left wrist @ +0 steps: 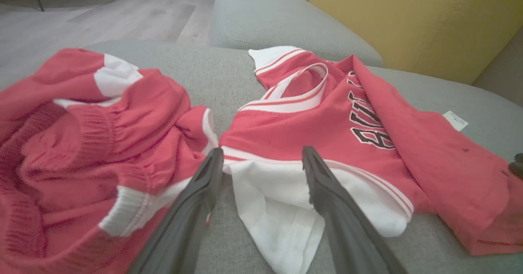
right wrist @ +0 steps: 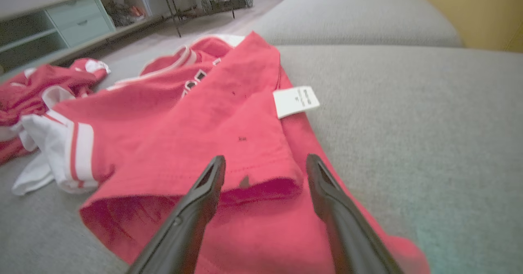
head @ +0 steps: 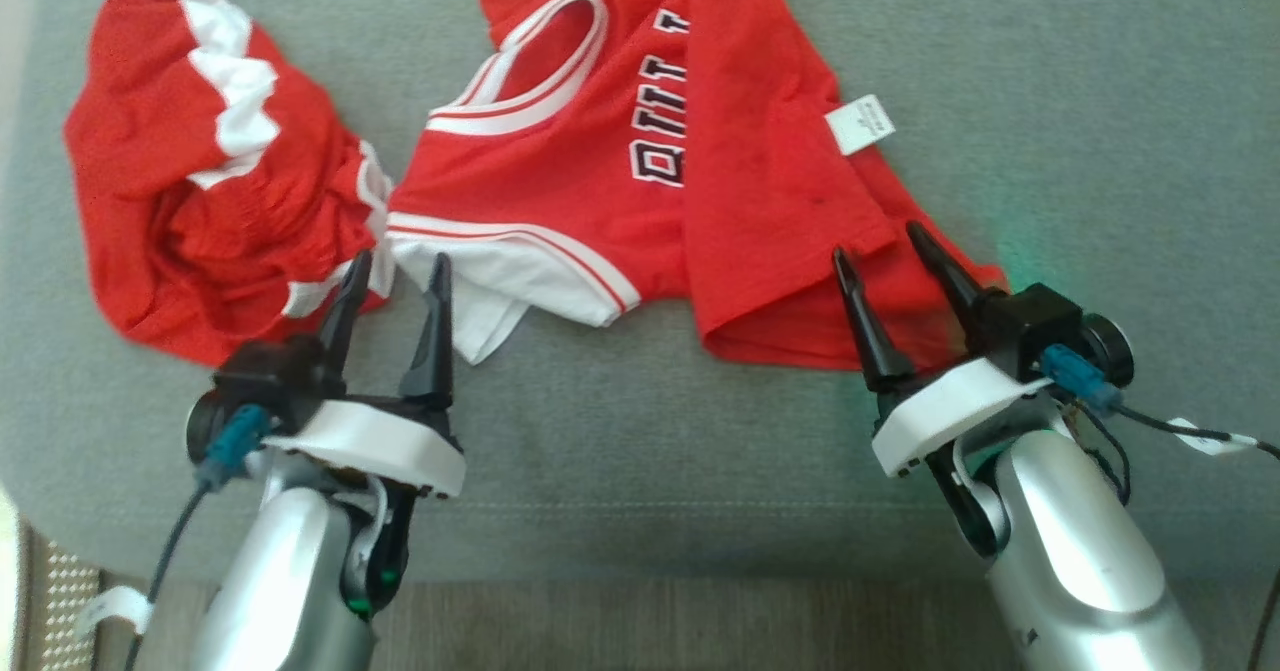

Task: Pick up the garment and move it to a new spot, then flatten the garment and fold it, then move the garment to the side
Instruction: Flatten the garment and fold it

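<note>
On the grey sofa cushion (head: pixel 1050 101) lies the red jersey (head: pixel 560 181), one side folded over, with crumpled red shorts (head: pixel 200 211) just beside it. Jaws apart, the left tool (head: pixel 397 263) hovers at the jersey's white corner. The right tool (head: pixel 877 239), jaws also apart, is at its red hem near the white label (head: pixel 860 123).

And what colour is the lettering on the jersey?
Black lettering, outlined white; clearest in the left wrist view.
</note>
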{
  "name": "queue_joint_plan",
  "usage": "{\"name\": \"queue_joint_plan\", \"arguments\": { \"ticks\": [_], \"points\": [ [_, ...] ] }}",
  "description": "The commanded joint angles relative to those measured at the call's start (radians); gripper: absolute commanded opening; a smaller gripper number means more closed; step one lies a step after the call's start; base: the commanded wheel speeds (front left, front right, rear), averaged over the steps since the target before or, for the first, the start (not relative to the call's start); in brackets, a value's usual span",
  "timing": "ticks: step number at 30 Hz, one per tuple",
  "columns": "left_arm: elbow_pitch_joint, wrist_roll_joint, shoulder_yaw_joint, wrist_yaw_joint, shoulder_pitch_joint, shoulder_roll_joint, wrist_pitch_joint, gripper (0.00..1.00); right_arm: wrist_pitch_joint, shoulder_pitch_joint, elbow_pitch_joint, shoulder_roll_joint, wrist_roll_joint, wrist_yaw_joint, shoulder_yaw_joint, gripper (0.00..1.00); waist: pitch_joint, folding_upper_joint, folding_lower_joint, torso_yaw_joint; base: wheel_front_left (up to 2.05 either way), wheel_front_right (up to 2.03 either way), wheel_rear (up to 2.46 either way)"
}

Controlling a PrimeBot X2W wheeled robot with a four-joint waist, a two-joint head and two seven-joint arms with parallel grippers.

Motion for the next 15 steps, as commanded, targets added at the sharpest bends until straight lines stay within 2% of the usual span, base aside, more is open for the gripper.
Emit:
{"name": "queue_joint_plan", "arguments": {
  "ticks": [1,8,9,10,13,15],
  "points": [
    [-0.041,0.022,0.039,0.005,-0.007,0.004,-0.007,1.0,-0.009,-0.015,0.005,-0.001,-0.017,0.0,0.018,1.0,-0.003,0.0,0.0,0.018,0.0,0.0,0.0],
    [-0.118,0.132,0.033,0.013,0.045,-0.044,-0.007,1.0,-0.009,-0.088,0.175,-0.001,-0.059,0.0,-0.018,0.98,-0.018,0.0,0.0,0.081,0.0,0.0,0.0],
    [-0.126,0.141,0.03,0.013,0.054,-0.05,-0.007,1.0,-0.009,-0.095,0.182,-0.001,-0.068,0.0,-0.024,0.42,-0.02,0.0,0.0,0.088,0.0,0.0,0.0],
    [-0.134,0.147,0.028,0.013,0.063,-0.054,-0.007,1.0,-0.009,-0.099,0.184,-0.001,-0.078,0.0,-0.031,0.0,-0.023,0.0,0.0,0.093,0.0,0.0,0.0],
    [-0.148,0.16,0.022,0.012,0.085,-0.064,-0.007,1.0,-0.009,-0.098,0.16,-0.001,-0.105,0.0,-0.077,0.0,-0.032,0.0,0.0,0.106,0.0,0.0,0.0],
    [-0.157,0.171,0.019,0.014,0.103,-0.069,-0.007,1.0,-0.009,-0.087,0.11,-0.001,-0.134,0.0,-0.154,0.0,-0.043,0.0,0.0,0.111,0.0,0.0,0.0]
  ]
}}
